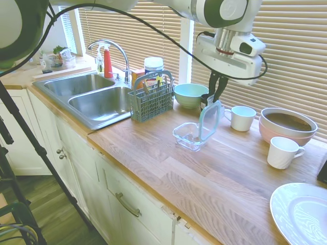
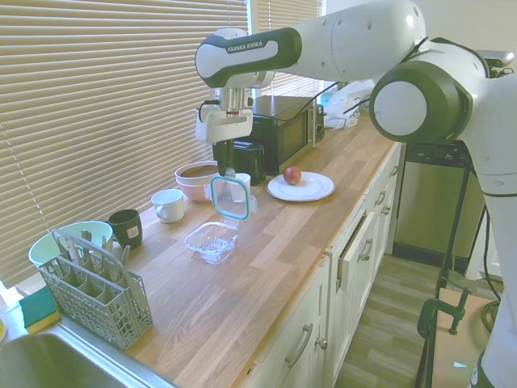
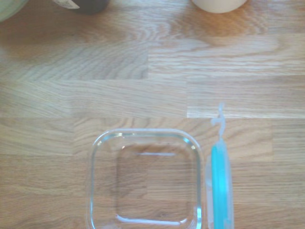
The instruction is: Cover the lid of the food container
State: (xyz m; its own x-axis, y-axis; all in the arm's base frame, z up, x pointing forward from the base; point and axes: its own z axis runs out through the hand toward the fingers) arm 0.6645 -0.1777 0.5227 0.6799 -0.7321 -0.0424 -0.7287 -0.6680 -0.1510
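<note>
The lid is held on edge, nearly upright, pinched at its top by the hand, just beside the open food container on the bench. Next, it must be tipped flat and centred over the rim.

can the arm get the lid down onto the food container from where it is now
Probably yes. The pincer holds the lid on edge just above and beside the open container. Nothing stands between them; the cups and bowls sit further back.
</note>
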